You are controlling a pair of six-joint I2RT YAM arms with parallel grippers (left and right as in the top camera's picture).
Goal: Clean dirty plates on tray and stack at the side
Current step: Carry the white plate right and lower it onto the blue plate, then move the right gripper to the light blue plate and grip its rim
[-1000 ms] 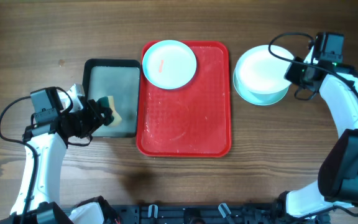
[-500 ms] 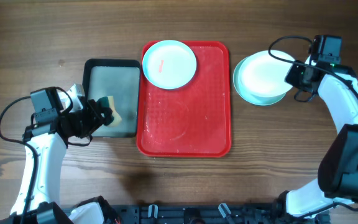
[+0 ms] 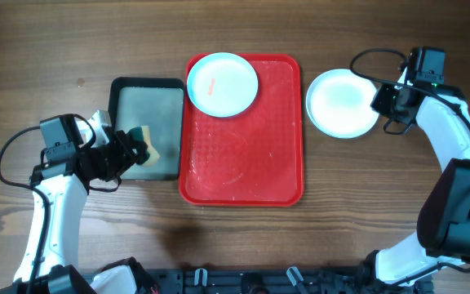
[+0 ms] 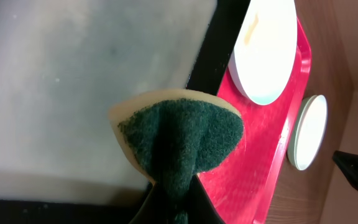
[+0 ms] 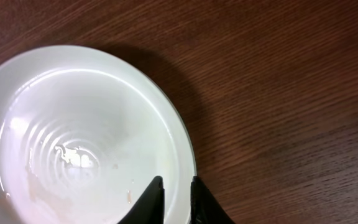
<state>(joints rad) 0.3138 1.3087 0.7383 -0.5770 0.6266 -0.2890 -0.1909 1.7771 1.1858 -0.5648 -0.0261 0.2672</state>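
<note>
Now flat: the plate (image 3: 343, 102) that hung tilted from the right claw (image 3: 379, 100) a second ago lies level on the side stack, its rim between the barely parted fingertips (image 5: 156, 200); whether they still pinch it cannot be told. That likely leaves one smeared plate (image 3: 223, 84) on the red tray (image 3: 243, 155), well left of this claw and ahead of the left claw (image 3: 133, 151), which is pressed together on its sponge (image 4: 179, 137).
</note>
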